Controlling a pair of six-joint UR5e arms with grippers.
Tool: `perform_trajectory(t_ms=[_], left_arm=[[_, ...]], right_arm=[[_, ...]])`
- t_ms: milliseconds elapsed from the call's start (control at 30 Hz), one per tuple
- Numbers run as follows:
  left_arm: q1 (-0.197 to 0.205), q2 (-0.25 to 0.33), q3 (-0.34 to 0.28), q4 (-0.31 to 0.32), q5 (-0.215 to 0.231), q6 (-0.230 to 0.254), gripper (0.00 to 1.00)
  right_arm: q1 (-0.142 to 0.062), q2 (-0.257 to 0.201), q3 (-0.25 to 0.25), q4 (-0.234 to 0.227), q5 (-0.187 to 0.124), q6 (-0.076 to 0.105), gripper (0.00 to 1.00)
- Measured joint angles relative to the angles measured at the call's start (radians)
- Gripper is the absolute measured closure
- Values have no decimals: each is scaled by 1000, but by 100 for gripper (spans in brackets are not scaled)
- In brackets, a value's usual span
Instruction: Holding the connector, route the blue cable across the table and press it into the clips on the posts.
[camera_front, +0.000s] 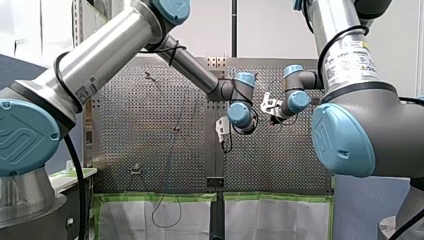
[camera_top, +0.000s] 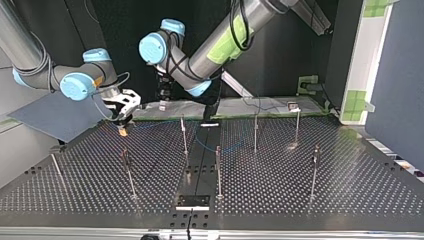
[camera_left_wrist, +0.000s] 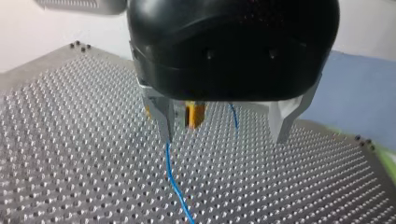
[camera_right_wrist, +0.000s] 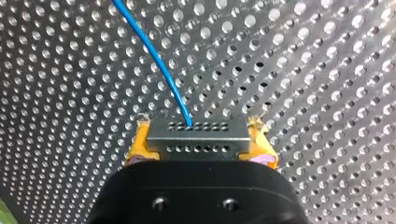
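My right pincer (camera_right_wrist: 201, 144) is clamped on the grey connector (camera_right_wrist: 198, 137), with a yellow pad (camera_right_wrist: 140, 145) at each end. The blue cable (camera_right_wrist: 159, 65) leads from it over the perforated table (camera_right_wrist: 303, 70). My left pincer (camera_left_wrist: 224, 126) hangs close by, its metal fingers (camera_left_wrist: 161, 116) spread wide and gripping nothing, above the cable.

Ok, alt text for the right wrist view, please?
My right gripper, with yellow pads, clamps a small grey connector that has two rows of holes. A blue cable leaves the connector and curves away ahead of the gripper over the perforated table.
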Motion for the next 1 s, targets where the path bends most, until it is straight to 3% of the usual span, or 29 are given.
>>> perform_trajectory(t_ms=[400,700,833,1000], left_arm=[[31,-46,103,17,-3,-11,0],[36,-79,145,0,28,-21,0],[42,-113,179,-25,21,-29,0],[65,-156,222,-9,-5,-38,0]], right_arm=[[-2,0,0,-1,-12,5,100],[-4,1,0,-3,-13,7,100],[-5,1,0,-2,-15,7,100],[-5,1,0,-2,-17,7,100]])
